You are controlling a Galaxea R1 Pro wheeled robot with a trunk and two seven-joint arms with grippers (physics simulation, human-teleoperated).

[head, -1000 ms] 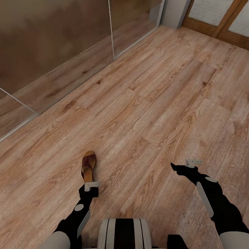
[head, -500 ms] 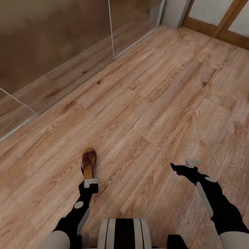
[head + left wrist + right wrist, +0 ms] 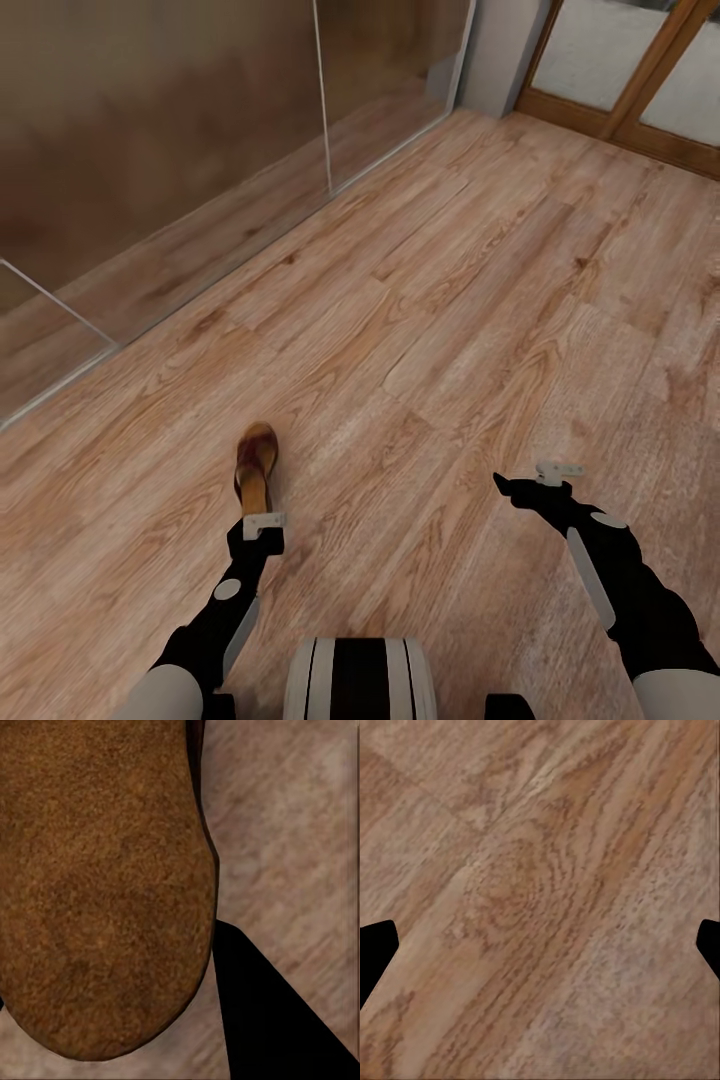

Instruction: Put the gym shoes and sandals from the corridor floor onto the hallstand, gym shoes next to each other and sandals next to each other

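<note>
One sandal (image 3: 256, 464) sits in the head view, small and brown, a rounded toe at its far end and a tan insole running back toward the robot — it is upright, sole down, narrow from above. Up close in the left wrist view the sandal (image 3: 101, 881) is a broad, grainy brown suede-like slab with a smoothly curved end. The left gripper (image 3: 263, 523) is right at the sandal's near end, its pale bracket touching or overlapping the heel; one black finger (image 3: 274, 1012) shows as a dark wedge just beside the sandal's rounded edge. Whether the jaws are clamped on the sandal or merely around it, I cannot tell.

Under and around the sandal spreads the corridor floor (image 3: 440, 300), light brown planks with swirling wood grain and staggered seams. The right gripper (image 3: 528, 484) hovers over bare planks well to the right of the sandal, black arm with a grey stripe behind it; in the right wrist view its two black fingertips (image 3: 375, 945) stand wide apart with only knotty grain between them. Beyond the sandal, glossy brown glass panels (image 3: 150, 150) line the floor's edge — and far off to the right of them stands a wood-framed door (image 3: 620, 90).
</note>
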